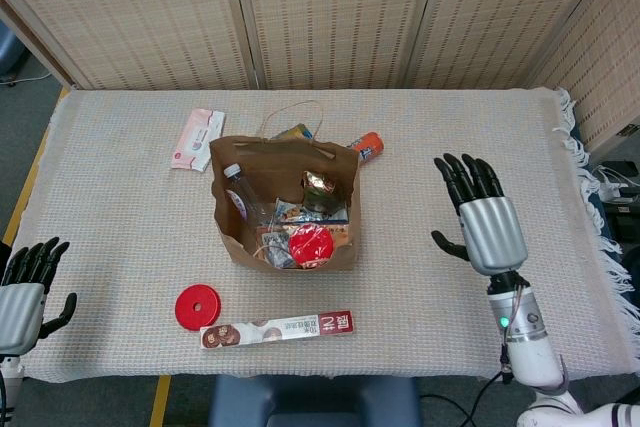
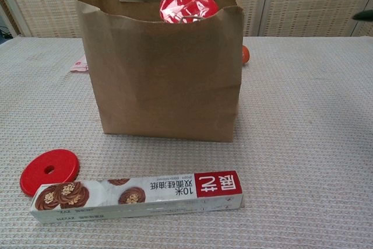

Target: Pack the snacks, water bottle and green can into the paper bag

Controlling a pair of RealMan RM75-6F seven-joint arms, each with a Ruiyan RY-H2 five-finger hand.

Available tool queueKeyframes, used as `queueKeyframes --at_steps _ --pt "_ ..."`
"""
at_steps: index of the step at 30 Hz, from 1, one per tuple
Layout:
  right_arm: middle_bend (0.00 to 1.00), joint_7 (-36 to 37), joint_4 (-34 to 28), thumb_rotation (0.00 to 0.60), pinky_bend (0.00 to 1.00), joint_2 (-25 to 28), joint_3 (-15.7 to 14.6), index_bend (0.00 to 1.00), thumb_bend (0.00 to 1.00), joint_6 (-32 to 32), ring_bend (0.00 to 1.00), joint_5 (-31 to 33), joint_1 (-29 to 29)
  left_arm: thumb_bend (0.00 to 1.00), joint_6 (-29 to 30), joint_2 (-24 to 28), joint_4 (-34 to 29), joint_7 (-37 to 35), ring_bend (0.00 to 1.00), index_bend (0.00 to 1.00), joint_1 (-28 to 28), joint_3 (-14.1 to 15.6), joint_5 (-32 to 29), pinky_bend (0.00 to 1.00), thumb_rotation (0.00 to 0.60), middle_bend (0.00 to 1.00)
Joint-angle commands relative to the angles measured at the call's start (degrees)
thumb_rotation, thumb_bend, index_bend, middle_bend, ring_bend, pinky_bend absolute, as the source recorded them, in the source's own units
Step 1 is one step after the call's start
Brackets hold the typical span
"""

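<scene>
I am holding my right hand (image 1: 483,227) empty, fingers spread, right of the paper bag (image 1: 285,209); left hand (image 1: 25,292) idling likewise. Next: the long baking-paper box (image 1: 277,329), light, stiff, gripped mid-length.

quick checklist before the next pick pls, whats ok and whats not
1. Right hand free: ok, it hangs open above the cloth to the right of the paper bag, holding nothing.
2. Left hand free: ok, open at the table's near left edge.
3. Bag upright with its mouth open: ok, and the water bottle and red-wrapped snack are inside.
4. Everything packed: not ok, the long baking-paper box, the pink packet and the orange item are outside the bag.
5. Green can in the bag: cannot tell.
6. Room left in the bag: cannot tell, the red snack already reaches the rim.
</scene>
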Motion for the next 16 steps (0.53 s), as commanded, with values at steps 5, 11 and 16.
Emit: queueKeyframes --at_steps 5,11,16 --pt "0.01 17.6 17.1 0.6 0.06 0.7 -10.3 0.0 0.07 7.3 0.0 -11.2 -15.8 0.45 0.1 -0.2 -0.1 1.0 0.0 0.05 0.0 -0.1 -0.1 0.0 0.6 0.0" --pt "0.0 21.3 23.8 0.6 0.01 -2.1 -8.9 0.0 0.07 7.2 0.0 -12.4 -18.2 0.45 0.2 -0.3 -0.3 1.6 0.0 0.04 0.0 -0.1 -0.2 0.0 0.6 0.0" --pt "0.0 19.5 24.1 0.6 0.0 -2.3 -7.7 0.0 0.07 5.2 0.0 -12.5 -18.8 0.45 0.1 -0.3 -0.2 1.3 0.0 0.04 0.0 -0.1 -0.2 0.0 0.6 0.0"
